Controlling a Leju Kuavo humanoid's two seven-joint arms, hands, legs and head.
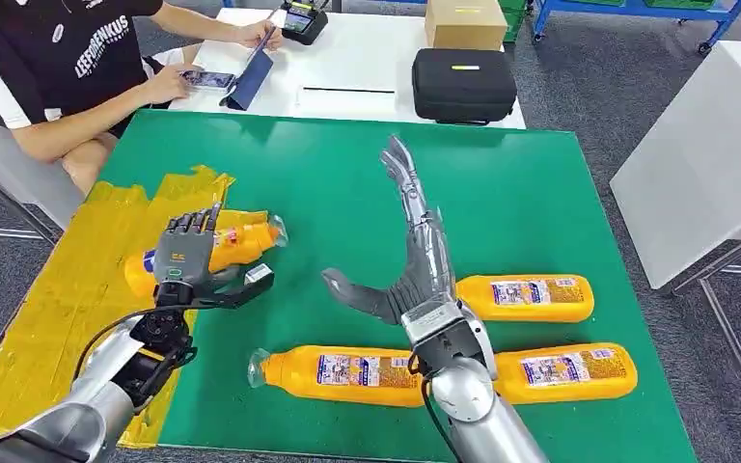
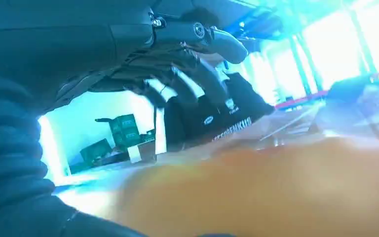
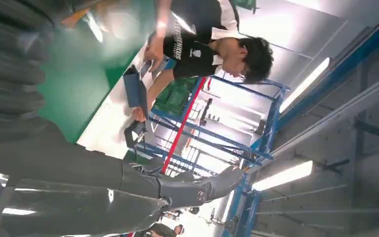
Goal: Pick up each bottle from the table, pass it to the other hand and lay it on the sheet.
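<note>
The left hand (image 1: pixel 191 258) is letting go of an orange bottle (image 1: pixel 236 243), fingers (image 1: pixel 185 226) opening off the body, and the bottle lies at the right edge of the yellow sheet (image 1: pixel 68 289) on the left side of the green table (image 1: pixel 502 193). This reads as the laying-down step: the handover looks done, and the bottle is down flat on the sheet as those fingers let go. The right hand (image 1: pixel 407 253) stands empty over the middle of the table, fingers stretched wide and pointing far, thumb out to the left.

Three more bottles wait. One lies near the middle (image 1: pixel 343 374), cap to the left; another sits just right of the right hand's palm (image 1: pixel 531 297); the third lies nearer and further right (image 1: pixel 569 370). The right forearm (image 1: pixel 463 386) covers the ends of the two near bottles, so whether they touch cannot be told.

From the left wrist, that bottle is just an orange blur. A person (image 1: pixel 68 58) sits at the far left with a phone.
</note>
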